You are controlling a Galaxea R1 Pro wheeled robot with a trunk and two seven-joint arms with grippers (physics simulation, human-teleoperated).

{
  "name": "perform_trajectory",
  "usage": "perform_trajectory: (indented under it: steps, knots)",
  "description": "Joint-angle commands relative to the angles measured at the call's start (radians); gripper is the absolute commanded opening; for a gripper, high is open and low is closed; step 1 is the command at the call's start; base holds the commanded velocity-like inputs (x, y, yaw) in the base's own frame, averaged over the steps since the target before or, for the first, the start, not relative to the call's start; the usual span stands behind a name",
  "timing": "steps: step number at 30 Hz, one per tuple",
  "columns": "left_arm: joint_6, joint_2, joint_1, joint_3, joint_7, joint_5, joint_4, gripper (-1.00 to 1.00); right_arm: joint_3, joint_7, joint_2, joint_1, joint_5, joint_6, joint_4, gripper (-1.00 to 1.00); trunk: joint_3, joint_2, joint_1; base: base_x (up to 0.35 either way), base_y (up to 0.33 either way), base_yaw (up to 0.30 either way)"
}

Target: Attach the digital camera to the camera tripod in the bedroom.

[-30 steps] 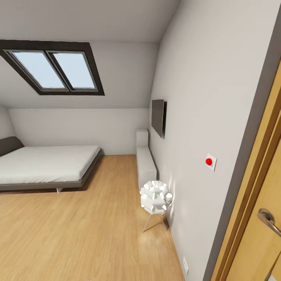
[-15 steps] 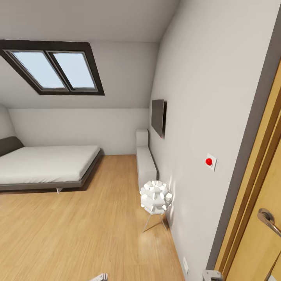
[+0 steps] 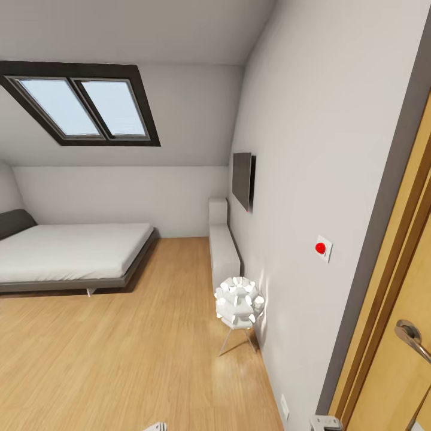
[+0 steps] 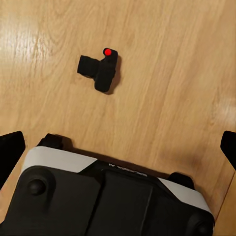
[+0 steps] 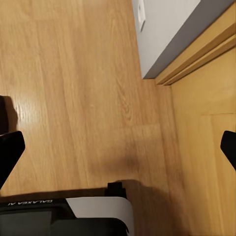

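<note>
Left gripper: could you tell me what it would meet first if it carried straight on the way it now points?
Probably the wood floor. The digital camera lies there ahead of the open left gripper, slightly off its centre line, so it might be missed.

In the head view the plank floor [image 3: 120,353] lies open across the lower left, hemmed by the bed [image 3: 72,254] at middle left, the white lamp [image 3: 239,302] and low cabinet [image 3: 222,248] along the right wall, and the wooden door [image 3: 401,359] at lower right

Black digital camera [image 4: 100,71] on wood floor [image 4: 167,88]
</note>
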Motion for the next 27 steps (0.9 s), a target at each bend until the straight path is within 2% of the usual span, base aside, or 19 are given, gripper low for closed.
perform_trajectory:
  steps: [1,11,21,25,27]
  knots:
    - [0.003,0.0,0.0,-0.003,0.01,0.01,-0.002,1.0,0.003,-0.003,-0.001,0.0,-0.01,0.004,-0.001,1.0,0.0,-0.001,0.0,0.0,0.0,0.0]
    - [0.003,0.0,0.0,-0.002,0.011,0.012,-0.002,1.0,0.003,-0.004,-0.001,0.0,-0.01,0.004,0.0,1.0,0.0,-0.001,0.0,0.0,0.0,0.0]
    - [-0.007,0.005,0.0,-0.006,0.008,0.012,0.0,1.0,0.005,-0.006,0.0,0.0,-0.01,-0.018,0.0,1.0,-0.032,-0.071,0.039,0.0,0.0,0.0]
    - [-0.031,0.006,0.0,-0.007,0.008,0.012,0.001,1.0,0.013,-0.006,0.001,0.0,-0.01,-0.018,0.0,1.0,-0.044,-0.099,0.054,0.0,0.0,0.0]
    - [-0.057,0.007,0.0,-0.007,0.008,0.012,0.002,1.0,0.029,-0.002,0.0,0.0,-0.01,-0.019,0.0,1.0,-0.051,-0.113,0.062,0.0,0.0,0.0]
